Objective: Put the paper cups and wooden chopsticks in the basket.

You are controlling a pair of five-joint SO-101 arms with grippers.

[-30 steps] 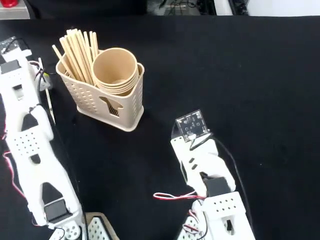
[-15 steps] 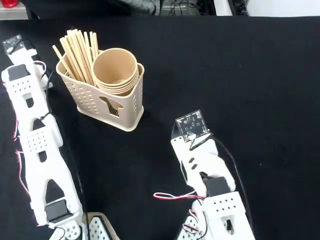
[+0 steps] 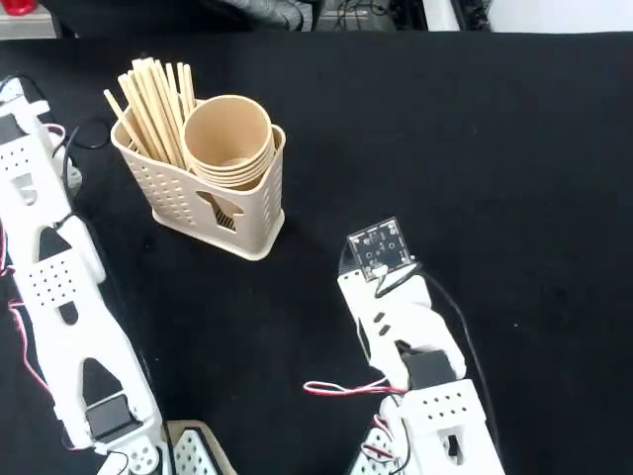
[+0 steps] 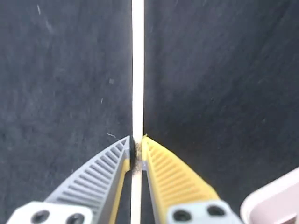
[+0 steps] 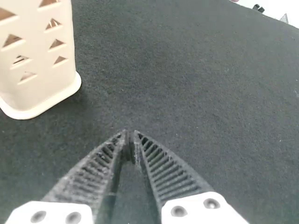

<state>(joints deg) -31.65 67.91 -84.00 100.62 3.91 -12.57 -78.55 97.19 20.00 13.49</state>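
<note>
Left wrist view: the left gripper (image 4: 136, 148) pinches one chopstick (image 4: 137, 70) above the table (image 4: 224, 70). Its arm has swung away from the basket (image 3: 178, 203), so delivery remains. The right gripper (image 5: 129, 140) rests closed, empty.

You're looking over a black-clothed table (image 3: 495, 148); beyond its far edge dark cables (image 3: 351, 12) are lying tangled, a red object (image 3: 18, 6) sitting at the corner.
</note>
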